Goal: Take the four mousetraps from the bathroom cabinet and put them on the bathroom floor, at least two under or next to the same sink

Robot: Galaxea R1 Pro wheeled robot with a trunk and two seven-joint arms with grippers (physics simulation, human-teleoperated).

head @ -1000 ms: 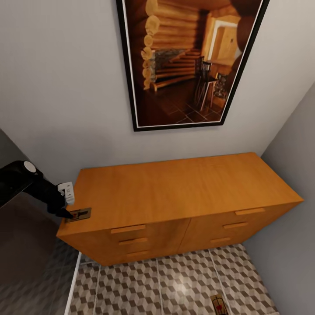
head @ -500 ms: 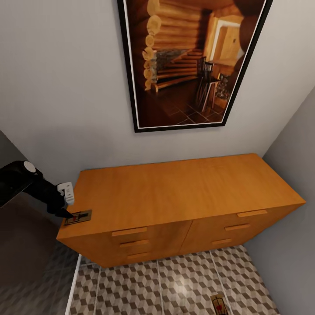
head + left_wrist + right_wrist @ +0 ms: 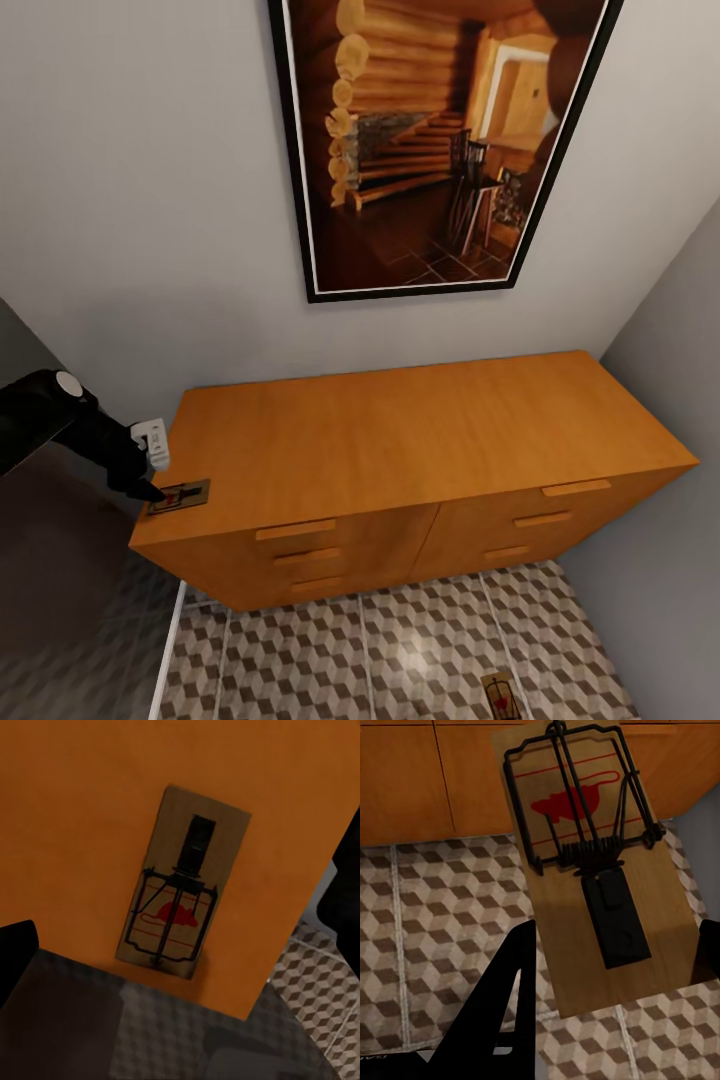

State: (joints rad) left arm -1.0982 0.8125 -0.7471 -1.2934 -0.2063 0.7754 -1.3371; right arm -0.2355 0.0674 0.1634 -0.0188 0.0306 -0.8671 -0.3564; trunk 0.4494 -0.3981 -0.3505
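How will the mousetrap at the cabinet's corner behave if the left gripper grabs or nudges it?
The mousetrap looks like a thin, flat wooden board, so probably stiff and light. It lies flat on the cabinet top, so it should slide, not roll. Near the edge, a nudge from the left gripper could tip it off.

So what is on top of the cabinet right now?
One mousetrap lies flat at the left front corner of the cabinet top, with the left gripper at it. The rest of the top is bare; drawer contents are hidden.
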